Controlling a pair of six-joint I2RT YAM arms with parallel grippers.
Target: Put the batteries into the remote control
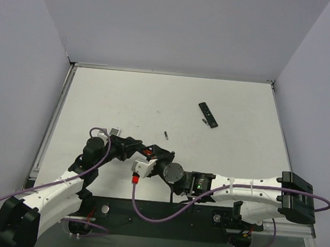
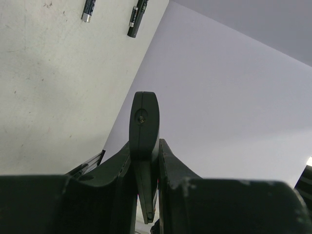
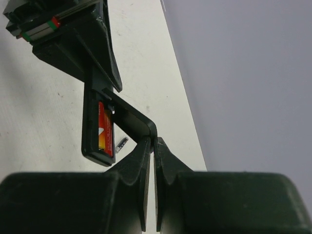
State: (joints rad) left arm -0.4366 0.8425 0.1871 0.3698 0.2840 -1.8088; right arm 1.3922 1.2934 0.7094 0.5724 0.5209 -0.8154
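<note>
Black remote control [image 1: 153, 154] clamped in left jaws over near tabletop [image 1: 127, 97], slim dark battery [image 1: 165, 136] loose beyond; edge-on in left wrist view; in right wrist view, red battery [image 3: 105, 132] seated in open compartment, right jaws shut, tips touching cover [image 3: 130, 119].

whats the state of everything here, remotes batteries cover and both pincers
left pincer: shut on the held remote
held remote: off the table, battery bay open
red battery: seated in the bay
cover: open, angled away from the bay
right pincer: shut, tips touching the cover's end
loose battery: lying on the table
second remote: lying flat, untouched
</note>
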